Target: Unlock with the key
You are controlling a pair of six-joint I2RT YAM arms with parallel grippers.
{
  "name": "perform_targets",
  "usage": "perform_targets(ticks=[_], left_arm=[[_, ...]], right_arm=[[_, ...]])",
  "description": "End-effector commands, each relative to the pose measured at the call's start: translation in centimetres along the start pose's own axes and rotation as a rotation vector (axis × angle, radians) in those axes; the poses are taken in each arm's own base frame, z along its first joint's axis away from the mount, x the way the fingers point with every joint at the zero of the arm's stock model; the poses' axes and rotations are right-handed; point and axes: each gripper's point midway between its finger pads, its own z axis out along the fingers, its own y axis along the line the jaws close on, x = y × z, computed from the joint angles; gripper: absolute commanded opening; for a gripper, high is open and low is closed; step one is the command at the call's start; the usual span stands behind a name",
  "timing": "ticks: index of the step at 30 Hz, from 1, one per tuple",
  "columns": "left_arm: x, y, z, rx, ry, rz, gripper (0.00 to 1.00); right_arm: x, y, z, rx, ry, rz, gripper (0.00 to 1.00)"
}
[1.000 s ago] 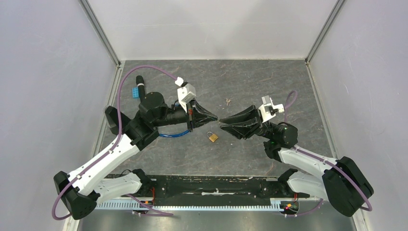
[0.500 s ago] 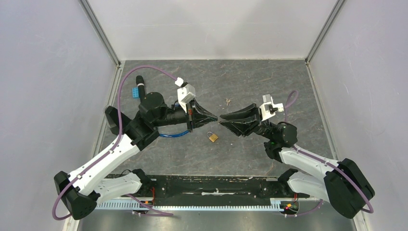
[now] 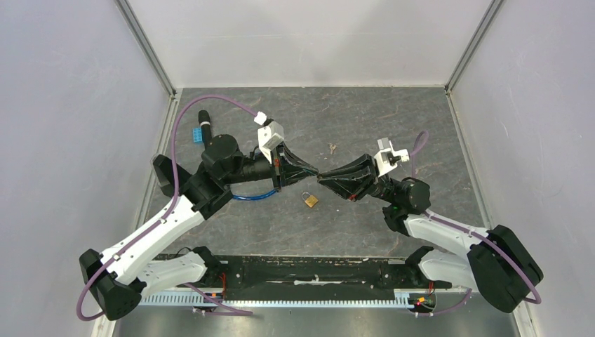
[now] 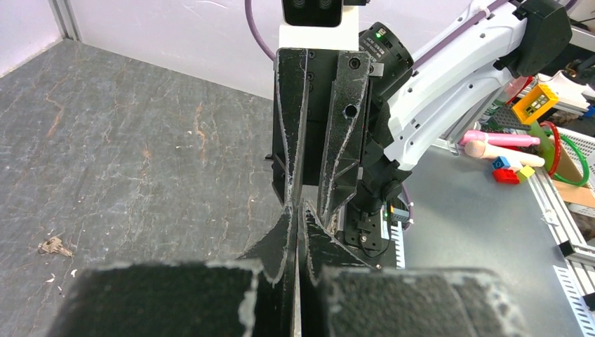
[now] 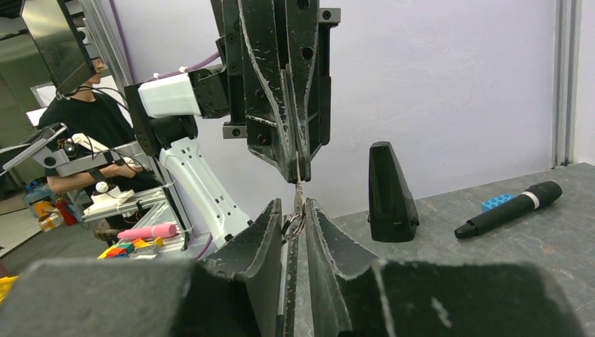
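Left claw [image 5: 296, 175] pinching key [image 5: 299, 195], right claw [image 5: 295, 210] slightly spread around its ring [image 5: 292, 227], padlock [image 3: 310, 200] on table [image 3: 365, 119].

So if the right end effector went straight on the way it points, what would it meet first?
The key, hanging from the shut left end effector, already between the fingers of the right end effector; close behind, likely the left one itself.

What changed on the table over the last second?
The right end effector slid leftward until its tips reached the left end effector, and its jaws narrowed around the key hanging there; whether it grips yet is unclear. The left end effector stayed shut on the key, and the padlock did not move.
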Motion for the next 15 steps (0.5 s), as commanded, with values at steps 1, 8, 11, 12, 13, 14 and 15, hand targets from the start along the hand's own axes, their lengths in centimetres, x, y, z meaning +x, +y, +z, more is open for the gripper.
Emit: perform_targets(ticks=[1, 8, 11, 12, 13, 14, 15], left_arm=[[-0.69, -0.83, 0.21, 0.042, -0.027, -0.02, 0.02], [-0.47, -0.85, 0.1, 0.041, -0.023, -0.019, 0.02], [-0.42, -0.84, 0.04, 0.04, -0.021, -0.014, 0.02], [-0.37, -0.83, 0.05, 0.04, -0.02, -0.014, 0.02], [-0.33, -0.8, 0.05, 0.039, -0.019, -0.014, 0.02], [-0.33, -0.78, 0.05, 0.038, -0.019, -0.012, 0.02], [-0.28, -0.71, 0.06, 0.035, -0.018, -0.013, 0.02]], right_arm=[[-1.69, 1.38, 0.51, -0.062, -0.052, -0.041, 0.2], [-1.91, 1.6, 0.57, -0.073, -0.062, -0.029, 0.1], [-1.87, 1.49, 0.64, -0.071, -0.058, -0.022, 0.01], [-1.84, 1.49, 0.65, -0.07, -0.058, -0.018, 0.0], [-1.82, 1.45, 0.65, -0.067, -0.056, -0.015, 0.0], [-1.8, 1.4, 0.66, -0.065, -0.056, -0.011, 0.0], [-1.76, 1.4, 0.66, -0.064, -0.054, -0.006, 0.0]])
